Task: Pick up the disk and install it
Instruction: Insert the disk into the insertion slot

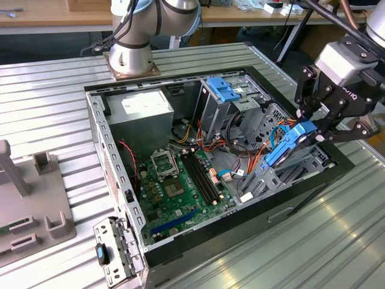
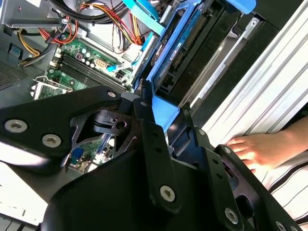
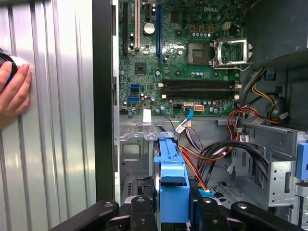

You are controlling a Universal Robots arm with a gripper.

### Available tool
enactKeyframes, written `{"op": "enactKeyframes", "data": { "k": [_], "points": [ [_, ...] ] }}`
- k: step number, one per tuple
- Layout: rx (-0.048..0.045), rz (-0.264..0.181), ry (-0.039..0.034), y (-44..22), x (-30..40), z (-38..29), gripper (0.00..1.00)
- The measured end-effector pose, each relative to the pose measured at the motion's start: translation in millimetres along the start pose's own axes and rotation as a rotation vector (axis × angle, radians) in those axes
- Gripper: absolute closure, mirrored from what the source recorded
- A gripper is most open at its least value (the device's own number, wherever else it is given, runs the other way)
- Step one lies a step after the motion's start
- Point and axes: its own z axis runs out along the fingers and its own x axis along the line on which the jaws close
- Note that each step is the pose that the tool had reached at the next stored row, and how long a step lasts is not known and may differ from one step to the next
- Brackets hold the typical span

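Disk [image 1: 287, 146], a flat silver-grey hard drive in bright blue rails, hangs tilted over the grey metal drive bay [image 1: 287, 176] at the exterior view's right of the open black computer case [image 1: 96, 120], clamped by the black end effector [image 1: 310, 129]. Orange and red cables [image 1: 255, 159] lie just beside the bay; I judge they could snag it, or the tilt could jam a rail.
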Motion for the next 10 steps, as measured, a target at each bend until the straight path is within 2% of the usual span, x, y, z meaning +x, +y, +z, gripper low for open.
{"op": "enactKeyframes", "data": {
  "k": [5,10],
  "points": [
    [0.0,0.0,0.0003,2.3,0.2,1.8,0.63],
    [0.0002,0.0,0.0001,3.7,1.2,13.9,0.63]
  ]
}}
